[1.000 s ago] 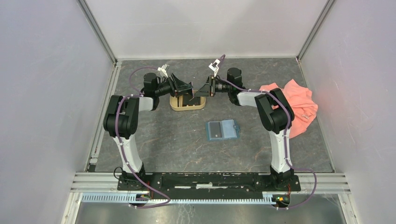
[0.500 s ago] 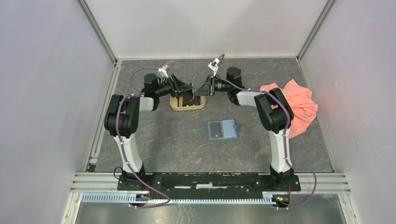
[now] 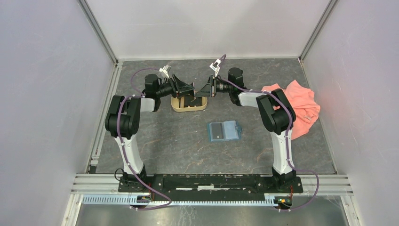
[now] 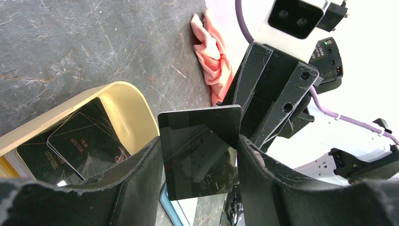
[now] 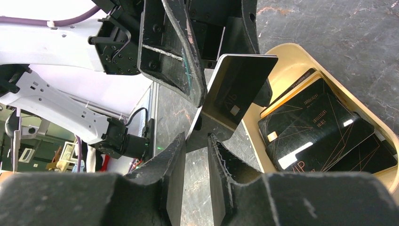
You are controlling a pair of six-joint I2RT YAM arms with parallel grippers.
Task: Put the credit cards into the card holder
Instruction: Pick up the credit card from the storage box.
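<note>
My left gripper (image 3: 189, 89) and right gripper (image 3: 201, 90) meet tip to tip above the tan tray (image 3: 188, 109). In the left wrist view my left gripper (image 4: 199, 141) is shut on a black credit card (image 4: 197, 150), its fingers against the card's two side edges. In the right wrist view the same card (image 5: 240, 89) has its lower corner between the fingers of my right gripper (image 5: 196, 134), which stand slightly apart. More dark credit cards (image 5: 320, 127) lie in the tray (image 5: 291, 56) and show in the left wrist view (image 4: 84, 141). The teal card holder (image 3: 224, 131) lies open mid-table.
A crumpled pink cloth (image 3: 296, 106) lies at the right side of the table, beside the right arm; it also shows in the left wrist view (image 4: 214, 52). Grey walls with metal rails close in the table on three sides.
</note>
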